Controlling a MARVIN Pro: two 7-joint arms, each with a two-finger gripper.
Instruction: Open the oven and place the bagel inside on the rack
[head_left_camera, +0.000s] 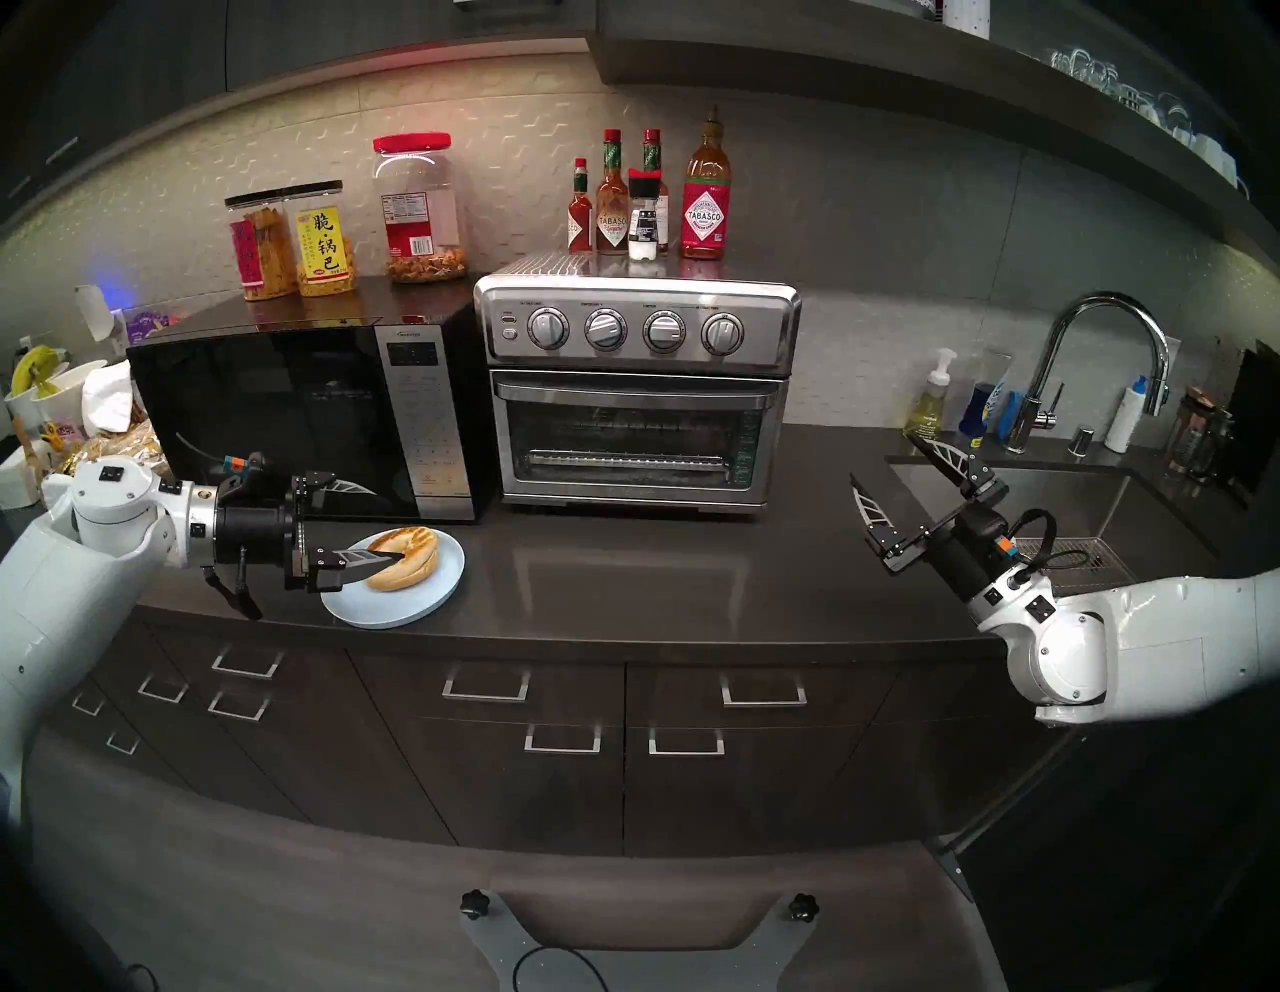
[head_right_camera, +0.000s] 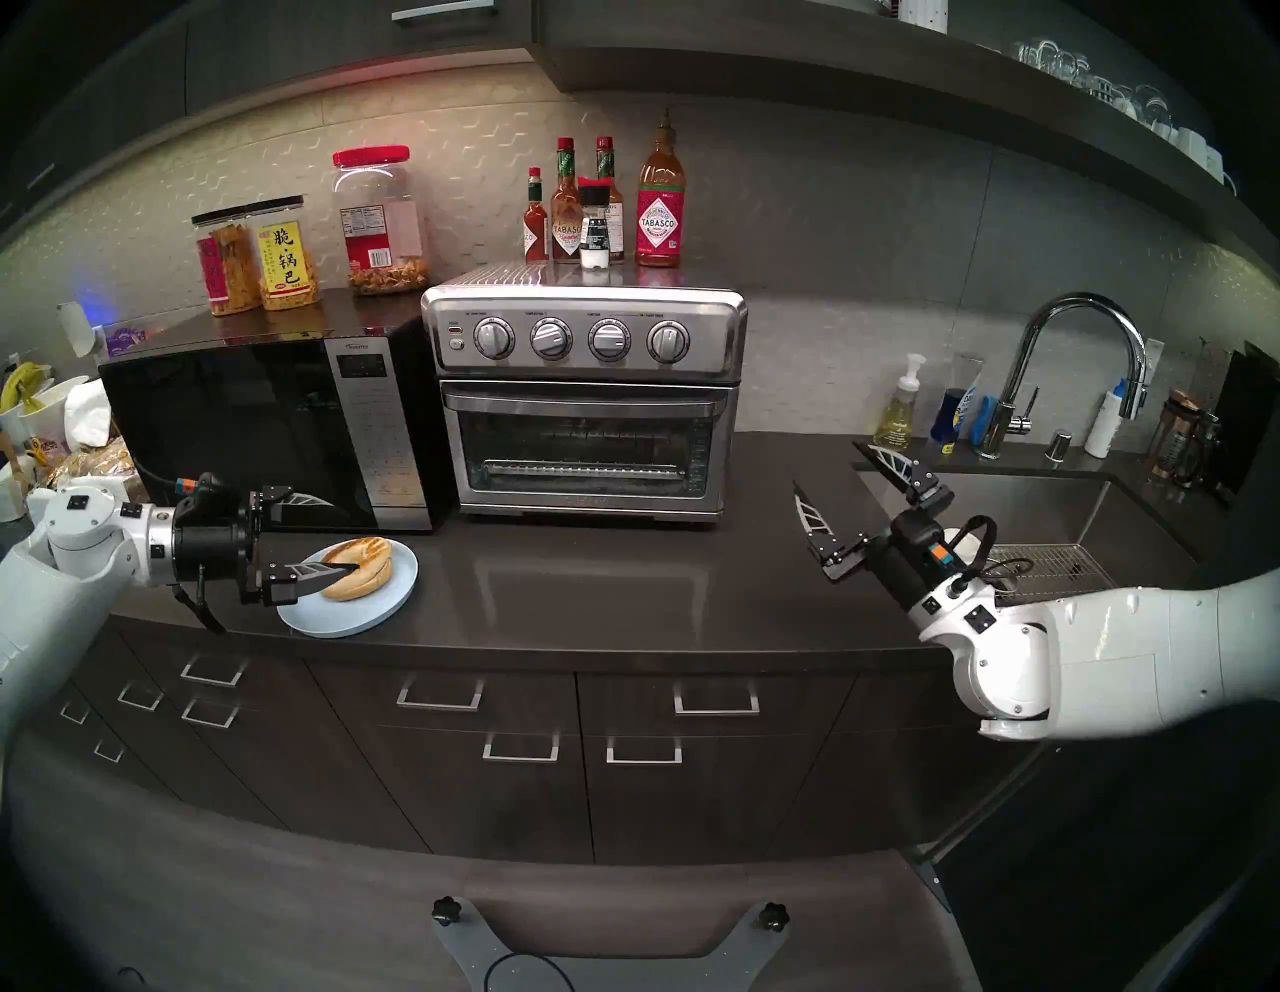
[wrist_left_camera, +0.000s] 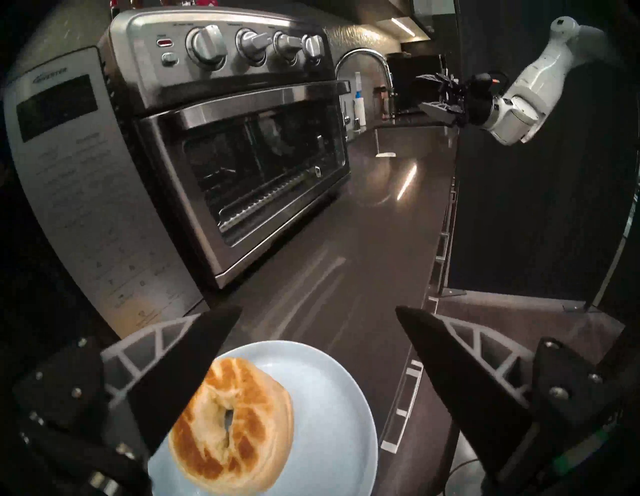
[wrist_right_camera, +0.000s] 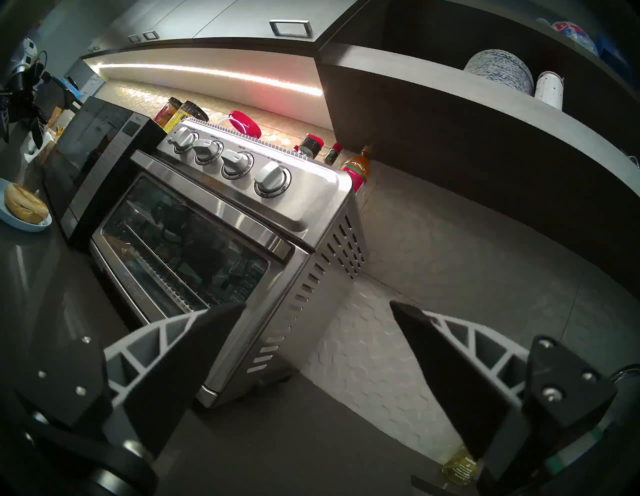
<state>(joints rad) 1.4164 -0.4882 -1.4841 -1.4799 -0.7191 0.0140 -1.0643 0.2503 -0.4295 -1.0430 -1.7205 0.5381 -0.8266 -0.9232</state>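
Looked like a regular kitchen to me, maybe an office break room. Dark countertop (head_left_camera: 692, 554) with a microwave (head_left_camera: 305, 415) and toaster oven (head_left_camera: 637, 388) side by side, hot sauce bottles (head_left_camera: 705, 201) on top, a sink (head_left_camera: 1039, 499) with faucet (head_left_camera: 1101, 360), cabinets below.

You see a boxy brushed stainless-steel oven (head_left_camera: 636, 402) with glass door, on a glossy dark-brown counter (head_left_camera: 665, 575).
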